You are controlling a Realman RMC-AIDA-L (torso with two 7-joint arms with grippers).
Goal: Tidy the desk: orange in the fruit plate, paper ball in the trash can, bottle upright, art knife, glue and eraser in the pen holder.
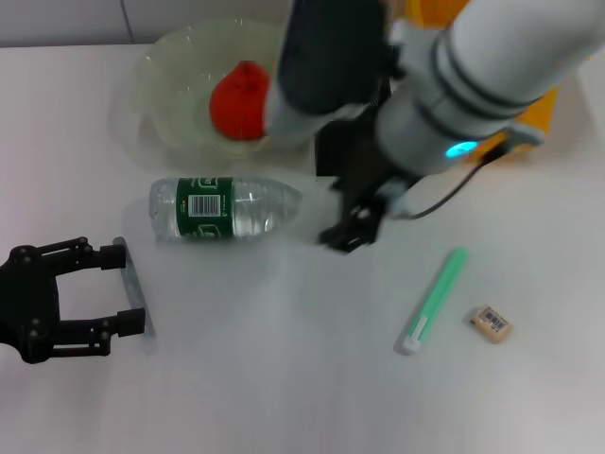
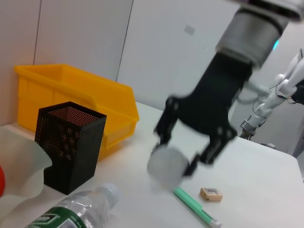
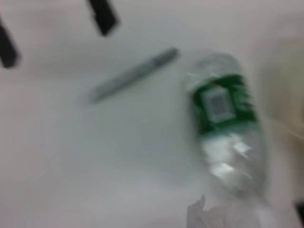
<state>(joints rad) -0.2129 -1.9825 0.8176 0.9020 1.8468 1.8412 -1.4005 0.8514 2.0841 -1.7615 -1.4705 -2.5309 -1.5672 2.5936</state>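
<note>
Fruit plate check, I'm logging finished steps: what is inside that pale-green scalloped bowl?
The translucent pale-green bowl with a wavy rim holds the red-orange round orange. The right arm covers the bowl's right side, so anything there is hidden.

Right arm (image 1: 454,85) covered the fruit plate's (image 1: 161,85) 3 o'clock rim, most of the pen holder (image 1: 331,151) and nearly all the trash can (image 1: 544,113). Bottle (image 1: 222,208) cap end sat behind the right gripper (image 1: 354,227). Paper ball (image 2: 166,164) motion-blurred. Right wrist view smeared, label unreadable. Left gripper (image 1: 132,293) cropped at 9 o'clock.
</note>
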